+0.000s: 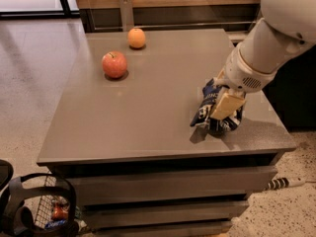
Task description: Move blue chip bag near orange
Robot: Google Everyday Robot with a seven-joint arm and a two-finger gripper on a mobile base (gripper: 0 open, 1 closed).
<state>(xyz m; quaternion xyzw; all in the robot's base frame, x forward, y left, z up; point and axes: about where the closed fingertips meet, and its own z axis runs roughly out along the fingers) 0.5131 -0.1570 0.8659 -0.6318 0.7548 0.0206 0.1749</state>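
Crumpled navy blue chip bag (203, 113) in end effector (220, 115) grip, well apart from small round orange (137, 38).
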